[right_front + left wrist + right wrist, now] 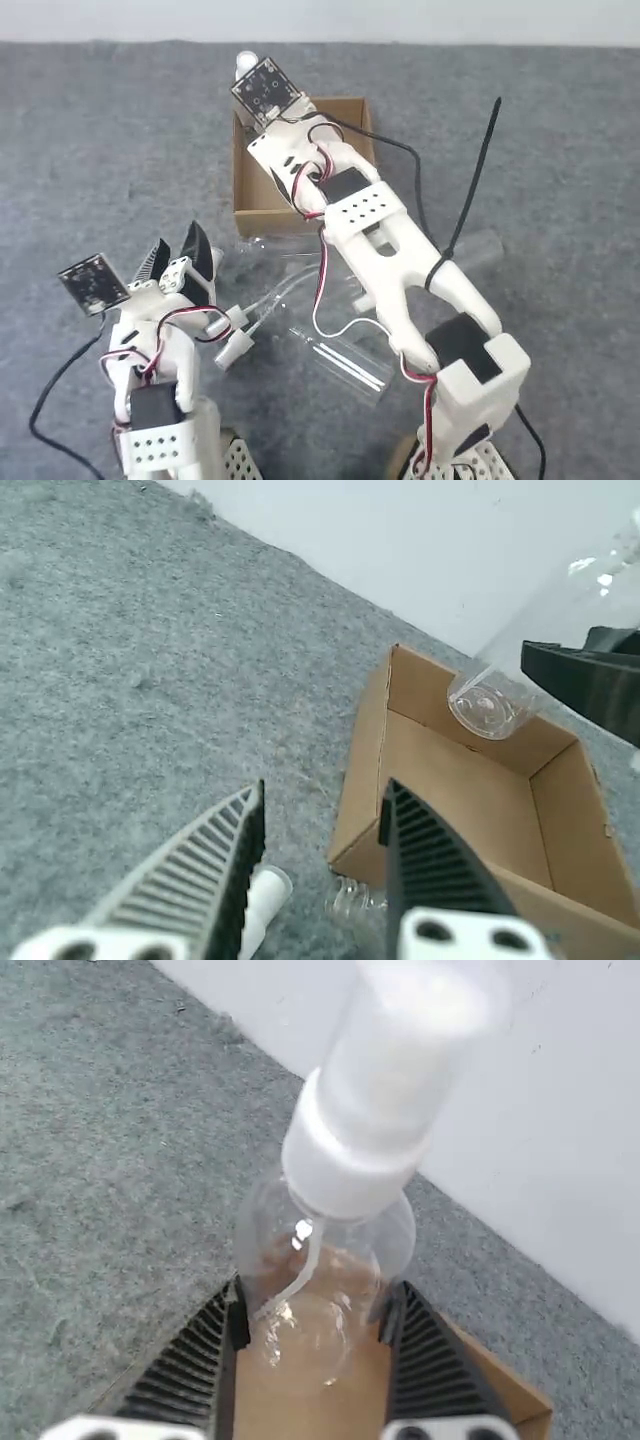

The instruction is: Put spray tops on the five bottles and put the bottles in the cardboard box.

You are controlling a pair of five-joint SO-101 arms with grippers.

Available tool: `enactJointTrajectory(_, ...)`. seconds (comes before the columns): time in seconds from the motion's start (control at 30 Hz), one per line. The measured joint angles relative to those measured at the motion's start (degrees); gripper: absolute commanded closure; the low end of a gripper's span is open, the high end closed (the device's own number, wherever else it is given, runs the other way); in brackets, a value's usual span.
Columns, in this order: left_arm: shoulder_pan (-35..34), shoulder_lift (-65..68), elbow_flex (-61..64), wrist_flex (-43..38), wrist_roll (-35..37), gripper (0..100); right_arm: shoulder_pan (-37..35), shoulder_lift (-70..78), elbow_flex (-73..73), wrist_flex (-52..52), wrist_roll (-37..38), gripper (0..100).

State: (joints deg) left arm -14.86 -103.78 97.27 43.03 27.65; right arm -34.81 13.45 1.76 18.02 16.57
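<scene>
My right gripper (315,1312) is shut on a clear bottle (322,1290) with a white spray top (380,1110) on it, held tilted over the cardboard box (262,222). In the high view that spray top (247,65) pokes out past the box's far left corner. The left wrist view shows the bottle's base (487,705) hanging above the box (440,790). My left gripper (177,238) (320,850) stands open with nothing in it, short of the box's near left corner. Two loose spray tops (232,335) lie beside it.
Clear bottles without tops lie on the grey carpet: one in front of the box (262,243), one under the right arm (345,360), one to the right (485,248). A loose white top (262,895) and a bottle neck (350,900) lie under my left gripper.
</scene>
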Motion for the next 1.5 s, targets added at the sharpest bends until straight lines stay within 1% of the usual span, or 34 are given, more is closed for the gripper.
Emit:
enactJointTrajectory(0.2, 0.0, 0.0, 0.0, 0.8, 0.0, 82, 0.0, 3.3, -2.2, 0.0, 0.0, 97.2)
enactJointTrajectory(0.5, 0.0, 0.0, 0.0, 1.1, 0.0, 82, 0.2, 13.2, -10.0, 0.0, -0.2, 97.2)
enactJointTrajectory(0.63, 0.0, 0.0, 0.0, 1.1, 0.0, 82, 0.2, 17.0, -13.9, 0.0, -4.7, 97.2)
enactJointTrajectory(0.73, 0.0, 0.0, 0.0, 1.1, 0.0, 82, 0.2, 19.7, -17.0, 0.0, -6.3, 97.2)
enactJointTrajectory(1.3, 0.0, 0.0, 0.0, 1.1, 0.0, 82, 1.8, 39.7, -36.5, 0.0, -7.2, 96.5)
enactJointTrajectory(1.37, 0.0, 0.0, 0.0, 1.1, 0.0, 82, 1.8, 40.9, -37.9, 0.0, -7.2, 94.2)
enactJointTrajectory(1.5, 0.0, 0.0, 0.0, 1.1, 0.0, 82, 1.8, 41.4, -38.5, 0.0, -7.2, 83.2)
